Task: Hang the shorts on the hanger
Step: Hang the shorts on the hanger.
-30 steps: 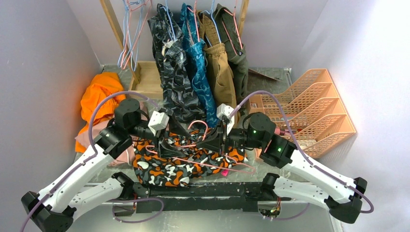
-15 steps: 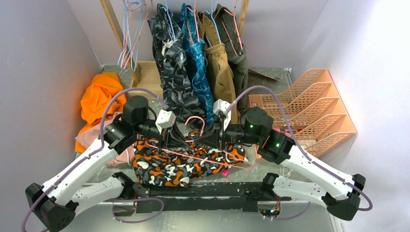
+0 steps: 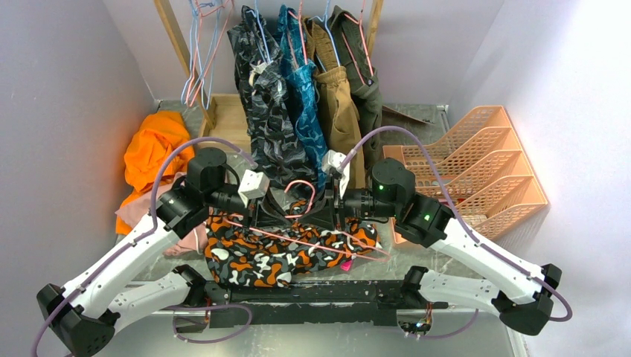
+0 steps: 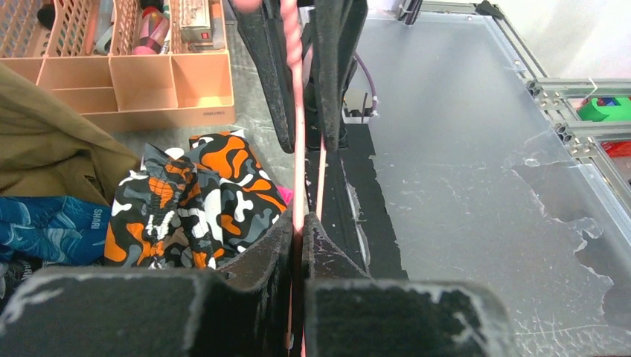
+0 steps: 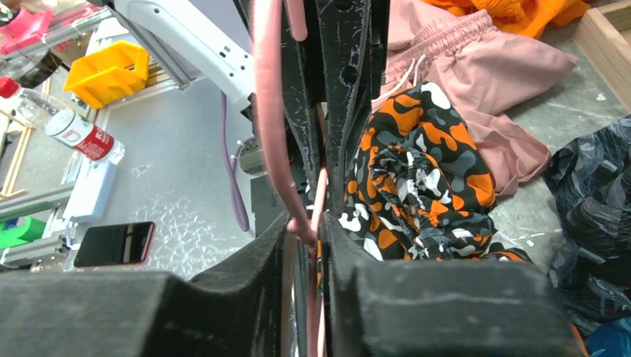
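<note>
Shorts: the orange, black, white and grey blotch-print shorts (image 3: 260,260) lie crumpled on the worktop (image 3: 335,343), at the middle of its near edge, just behind the black bar (image 3: 312,294) that carries the arms.
Hanger: the pink wire hanger (image 4: 298,149) is lifted over the shorts between the two grippers. Its hook curves toward the far edge and its long wire slants across the print.
Left gripper: the left gripper (image 4: 299,223) is clenched on the hanger wire, coming in from the left side.
Right gripper: the right gripper (image 5: 309,223) faces it from the right. The pink wire runs between its fingers, which stand slightly apart. Whether they press the wire cannot be told.
In the way: four garments (image 3: 298,111) hang from a rail at the far edge, their hems dropping just behind the hook and both grippers.
Left side: plain pink shorts (image 5: 476,74) touch the printed pair, with an orange garment (image 3: 152,145) heaped beyond, toward the far left corner.
Far edge: a wooden box (image 3: 223,119) sits under empty wire hangers (image 3: 201,52).
Right side: a peach file rack (image 3: 484,163) stands along the right edge.
</note>
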